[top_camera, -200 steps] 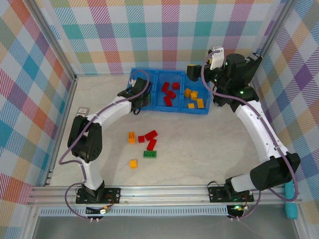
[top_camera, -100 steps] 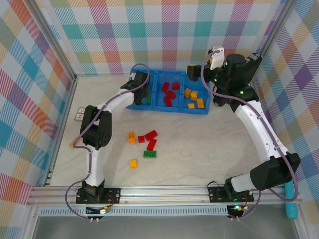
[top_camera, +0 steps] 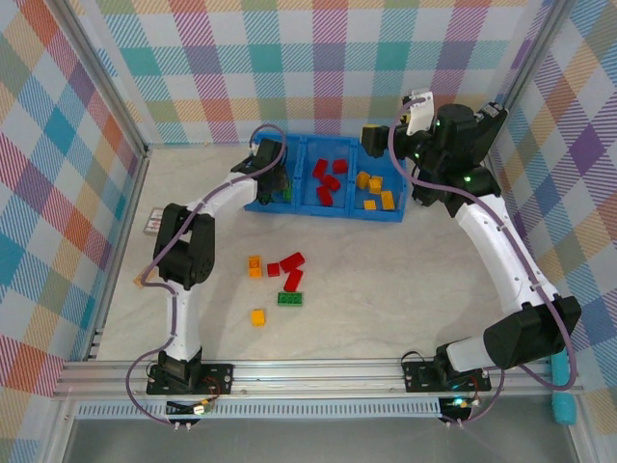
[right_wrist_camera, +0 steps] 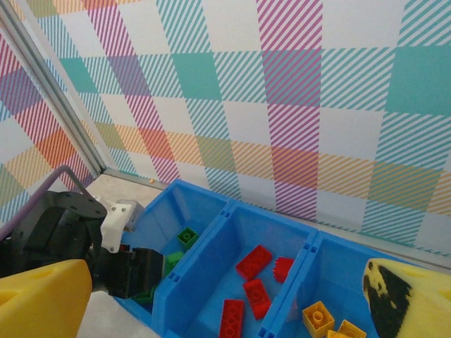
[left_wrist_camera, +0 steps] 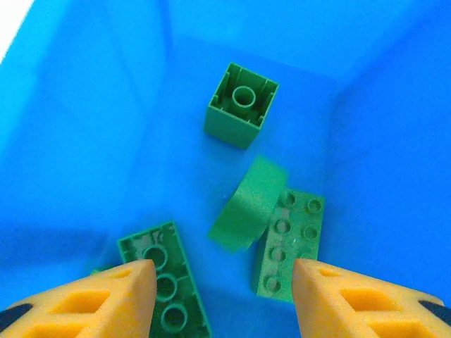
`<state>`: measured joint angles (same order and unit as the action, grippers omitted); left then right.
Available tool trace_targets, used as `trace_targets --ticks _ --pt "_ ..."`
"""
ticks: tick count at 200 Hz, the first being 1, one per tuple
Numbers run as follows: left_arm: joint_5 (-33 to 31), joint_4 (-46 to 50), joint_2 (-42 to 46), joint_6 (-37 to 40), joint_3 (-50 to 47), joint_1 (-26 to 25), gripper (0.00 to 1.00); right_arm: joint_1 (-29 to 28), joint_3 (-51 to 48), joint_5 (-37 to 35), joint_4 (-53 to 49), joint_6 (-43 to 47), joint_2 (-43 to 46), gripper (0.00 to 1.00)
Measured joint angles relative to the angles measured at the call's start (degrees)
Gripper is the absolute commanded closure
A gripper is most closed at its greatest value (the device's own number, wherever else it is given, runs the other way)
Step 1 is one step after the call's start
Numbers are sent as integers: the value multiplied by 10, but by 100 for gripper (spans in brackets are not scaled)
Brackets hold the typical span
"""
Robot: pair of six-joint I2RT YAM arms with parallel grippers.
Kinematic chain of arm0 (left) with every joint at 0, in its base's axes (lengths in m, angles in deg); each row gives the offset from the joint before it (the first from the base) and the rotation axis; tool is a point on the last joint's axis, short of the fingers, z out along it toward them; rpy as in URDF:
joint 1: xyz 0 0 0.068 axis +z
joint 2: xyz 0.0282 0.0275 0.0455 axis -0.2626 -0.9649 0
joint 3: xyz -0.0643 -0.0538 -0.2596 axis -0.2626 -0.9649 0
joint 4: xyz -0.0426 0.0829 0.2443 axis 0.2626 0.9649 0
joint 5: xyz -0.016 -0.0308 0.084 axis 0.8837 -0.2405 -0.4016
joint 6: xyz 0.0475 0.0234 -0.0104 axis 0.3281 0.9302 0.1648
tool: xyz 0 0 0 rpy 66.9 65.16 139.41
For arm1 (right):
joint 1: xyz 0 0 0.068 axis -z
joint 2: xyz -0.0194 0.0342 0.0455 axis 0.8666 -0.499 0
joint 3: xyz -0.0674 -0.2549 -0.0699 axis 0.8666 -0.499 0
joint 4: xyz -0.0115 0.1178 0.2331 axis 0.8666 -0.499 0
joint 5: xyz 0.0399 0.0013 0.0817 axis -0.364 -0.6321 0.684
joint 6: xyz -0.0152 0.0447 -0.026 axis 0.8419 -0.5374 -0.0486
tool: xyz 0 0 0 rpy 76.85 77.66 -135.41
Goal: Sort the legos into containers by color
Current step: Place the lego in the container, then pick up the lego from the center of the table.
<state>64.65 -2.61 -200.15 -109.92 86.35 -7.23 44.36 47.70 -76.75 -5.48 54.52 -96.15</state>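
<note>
Leftward, the left fingers (left_wrist_camera: 120, 296) stand apart and empty above green bricks (left_wrist_camera: 289, 243) in the blue bin's (top_camera: 333, 211) end compartment. Loose bricks (top_camera: 292, 280) on the tabletop (top_camera: 405, 289) look light, rigid, slick: pinch flat sides. Right fingers (right_wrist_camera: 42, 299) gape wide, empty.

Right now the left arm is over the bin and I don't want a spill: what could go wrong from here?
The green brick below the open left gripper looks blurred, perhaps mid-fall; it may bounce off the flat green brick and land crooked.
The gripper looks low between the left compartment walls; a sideways pull-out could snag them.
On the table, the red bricks lie close together, so a grab may nudge neighbours.
</note>
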Motion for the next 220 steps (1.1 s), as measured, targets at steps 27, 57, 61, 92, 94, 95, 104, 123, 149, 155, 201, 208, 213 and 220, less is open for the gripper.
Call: trace_targets --ticks 27,57,61,92,94,95,104,123,149,155,201,208,213,220 --pt "-2 18 71 14 -51 -3 47 0 0 0 0 0 0 1" --pt "-14 56 195 41 -127 -21 46 0 -2 0 5 0 0 1" --pt "-17 62 212 43 -138 -24 46 0 -2 0 5 -1 0 1" --pt "-23 103 342 44 -250 -47 43 0 -2 2 9 -9 0 1" --pt "-23 107 349 43 -259 -49 43 0 -2 2 9 -9 0 1" --pt "-23 108 352 43 -261 -49 43 0 -2 3 9 -9 0 1" --pt "-23 124 382 40 -293 -57 43 0 -2 5 9 -11 0 1" --pt "-22 151 419 30 -340 -73 41 0 -2 9 11 -17 0 1" --pt "-22 171 432 10 -376 -103 39 0 -3 16 22 -28 0 1" --pt "-22 172 432 7 -382 -108 39 0 -3 17 24 -29 0 1" --pt "-31 173 407 -37 -407 -129 35 0 -3 20 25 -39 0 1" --pt "-34 173 398 -43 -410 -131 35 0 -3 20 25 -39 0 1" --pt "-36 173 391 -47 -412 -133 35 0 -3 20 25 -39 0 1" --pt "-38 171 382 -52 -416 -135 35 0 -3 20 25 -39 0 1"
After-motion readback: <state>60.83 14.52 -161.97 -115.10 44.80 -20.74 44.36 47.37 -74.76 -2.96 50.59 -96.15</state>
